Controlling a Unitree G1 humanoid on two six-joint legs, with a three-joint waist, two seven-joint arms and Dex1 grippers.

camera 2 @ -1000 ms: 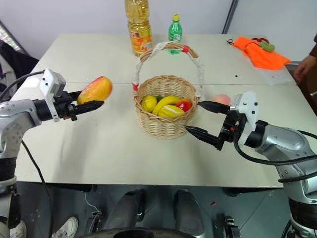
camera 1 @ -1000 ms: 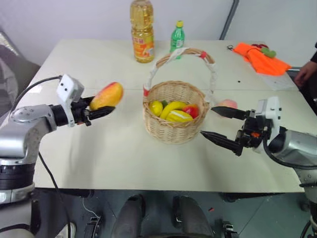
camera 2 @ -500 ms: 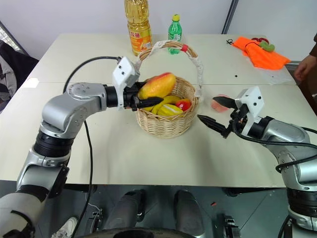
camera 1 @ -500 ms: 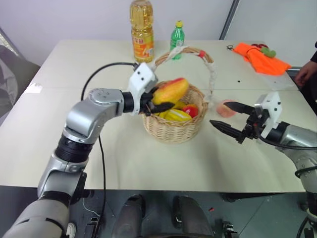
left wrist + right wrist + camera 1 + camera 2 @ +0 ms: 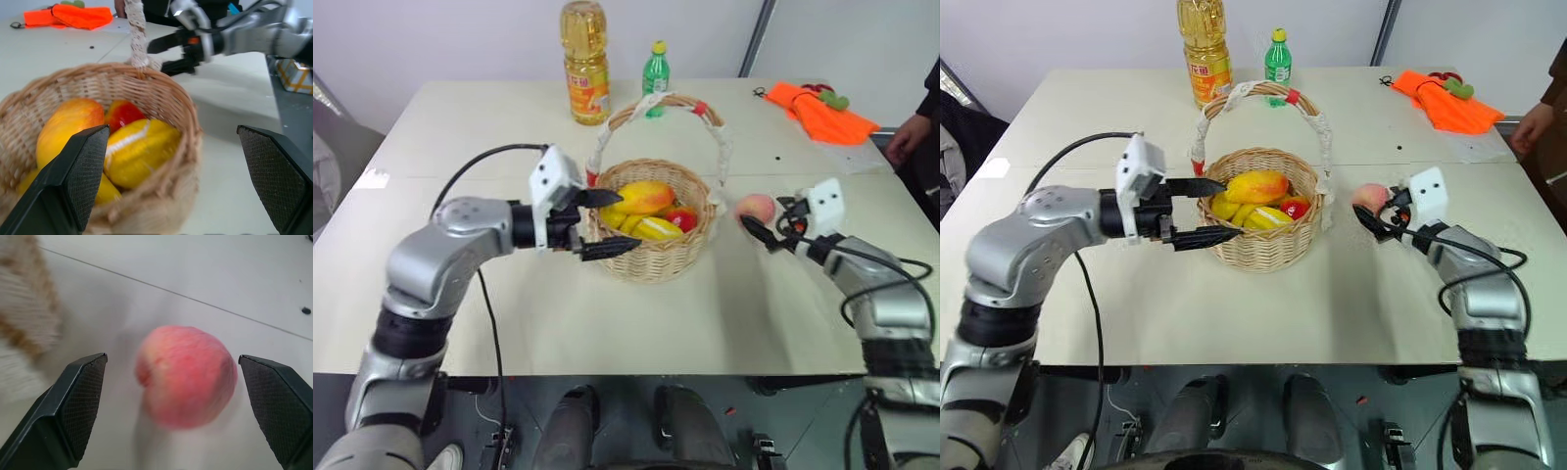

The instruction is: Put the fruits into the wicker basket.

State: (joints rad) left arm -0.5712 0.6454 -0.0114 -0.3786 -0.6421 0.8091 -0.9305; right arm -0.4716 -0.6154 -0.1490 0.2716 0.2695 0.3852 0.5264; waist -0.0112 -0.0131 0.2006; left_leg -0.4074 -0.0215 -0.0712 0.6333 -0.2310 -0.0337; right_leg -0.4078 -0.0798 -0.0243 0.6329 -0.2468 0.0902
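**Both grippers spread wide: mango in the basket, peach on the table**

Left gripper (image 5: 1197, 210) reaches in from the robot's left with its forearm bent across the table, and its two black fingers stand wide apart and empty at the near-left rim of the wicker basket (image 5: 1258, 250). One finger sits level with the rim, the other lower against the outer wall. The right gripper (image 5: 1377, 216) stretches forward on a nearly straight arm, fingers spread wide, holding nothing, with its tips at the peach (image 5: 1368, 195).

Inside the basket, the mango (image 5: 1255, 185) lies on top of the pile, over a banana (image 5: 1269, 218), a yellow lemon-like fruit (image 5: 1223, 206) and a small red fruit (image 5: 1295, 208). The basket's arched handle, wrapped in white with red bands, rises over them. The peach rests on the table (image 5: 1234, 313) just beside the basket, on the robot's right.

At the table's far edge stand an oil bottle (image 5: 1198, 49) and a green bottle (image 5: 1277, 57); an orange cloth (image 5: 1447, 96) lies at the far right corner, near a person's hand (image 5: 1532, 126).

The left wrist view looks into the basket, where the mango lies against the wall beside the red fruit, and past it shows the right gripper. The right wrist view shows the peach between that gripper's fingers, touching neither.
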